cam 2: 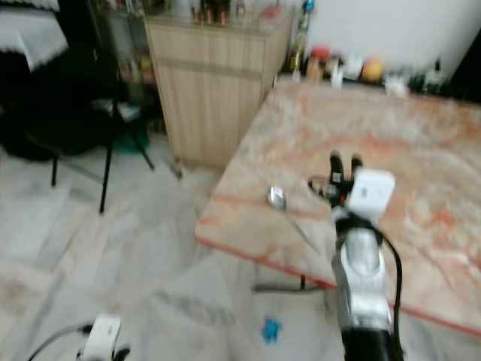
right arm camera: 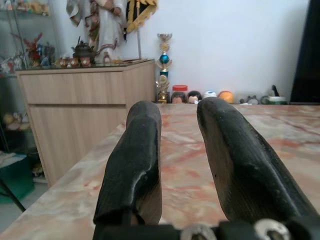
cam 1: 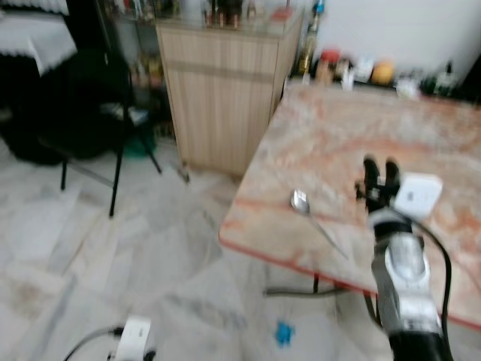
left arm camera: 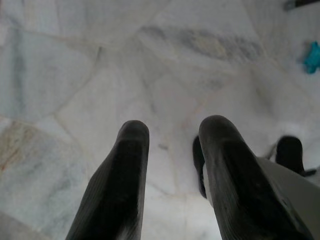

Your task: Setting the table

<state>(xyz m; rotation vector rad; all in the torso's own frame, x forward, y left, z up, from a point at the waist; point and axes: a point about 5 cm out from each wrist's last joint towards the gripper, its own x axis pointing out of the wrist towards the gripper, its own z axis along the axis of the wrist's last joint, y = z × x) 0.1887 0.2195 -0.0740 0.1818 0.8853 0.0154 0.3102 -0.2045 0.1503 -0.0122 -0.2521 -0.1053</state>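
Floor [cam 1: 150, 248]: pale marble tiles, blurring in both eye views. A small blue item [cam 1: 282, 332] is lying on it under the surface's edge; too smeared to identify.

Surface [cam 1: 391, 150]: pink-veined marble top, running out of view at the right and lower right. A row of jars and bottles [cam 1: 353, 69] is standing along its far edge against the wall, too soft to tell apart.

Cabinet [cam 1: 222, 90]: light wood, sitting just beside the surface's far left corner; items on top are cut off by the frame.

Chair [cam 1: 98, 128]: dark, in shadow at left, only partly readable.

Right end effector [cam 1: 380, 180]: hovering over the surface, fingers apart with nothing between them; the wrist view is showing a clear gap. A white block is sitting on the arm just behind it.

Left end effector [left arm camera: 172, 145]: hanging low over the floor, fingers apart, holding nothing.

Spoon [cam 1: 310, 214]: lying flat on the surface near its front edge, bowl pointing away from the robot, near the right end effector but apart from it, to its left.
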